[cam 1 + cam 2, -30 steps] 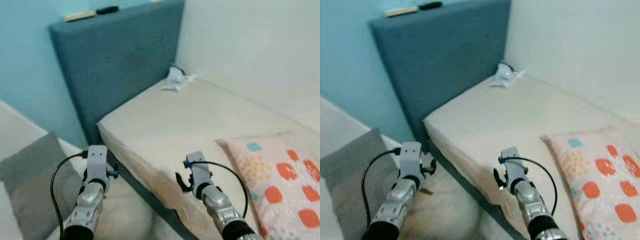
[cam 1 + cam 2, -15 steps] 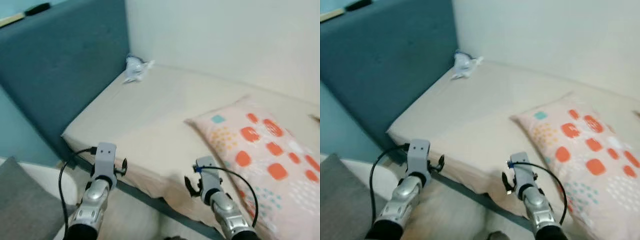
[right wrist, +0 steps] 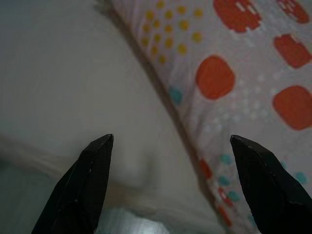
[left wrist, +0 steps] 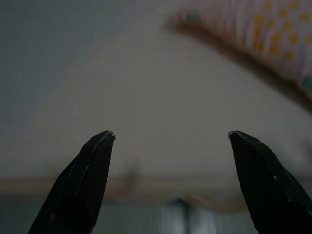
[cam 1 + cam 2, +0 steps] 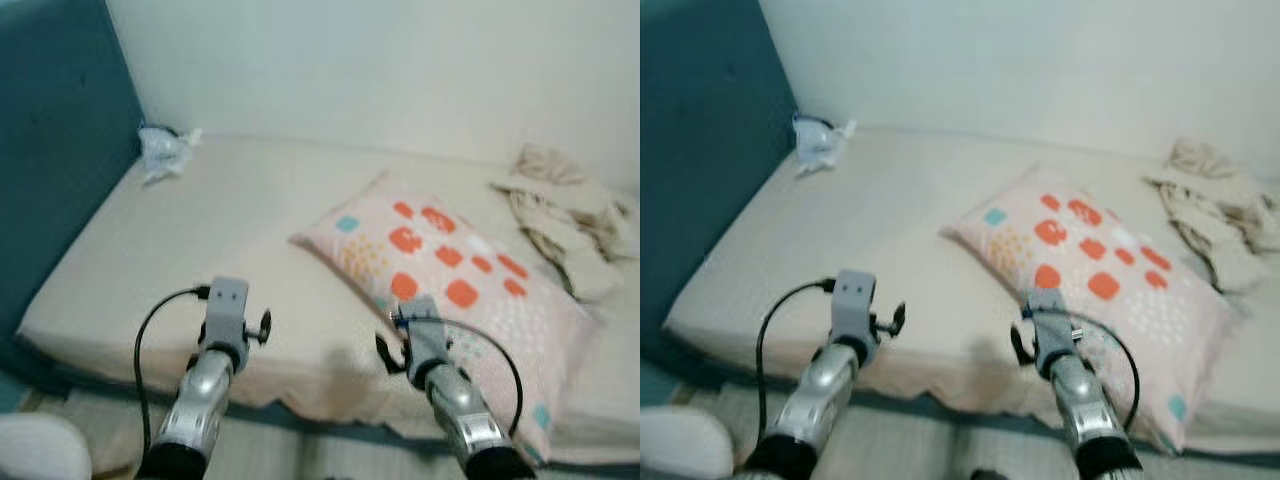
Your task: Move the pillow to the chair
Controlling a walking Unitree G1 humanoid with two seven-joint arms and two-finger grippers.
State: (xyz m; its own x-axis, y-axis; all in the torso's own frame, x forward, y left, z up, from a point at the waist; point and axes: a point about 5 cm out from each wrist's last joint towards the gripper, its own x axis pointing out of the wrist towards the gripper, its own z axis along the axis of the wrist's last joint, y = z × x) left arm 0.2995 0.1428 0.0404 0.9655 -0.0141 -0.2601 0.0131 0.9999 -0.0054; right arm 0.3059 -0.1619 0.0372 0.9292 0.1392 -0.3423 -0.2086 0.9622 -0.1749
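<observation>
The robot has swung round to face the pillow (image 5: 455,280), now just ahead of its right pincer (image 3: 170,187), both pincers apart, left pincer (image 4: 170,183) over bare bed (image 5: 230,220), ready to reach.

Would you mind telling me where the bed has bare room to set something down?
The mattress is bare between the small white bundle by the headboard and the pillow. Beyond the pillow it is crowded: crumpled beige cloth fills the far corner.
</observation>
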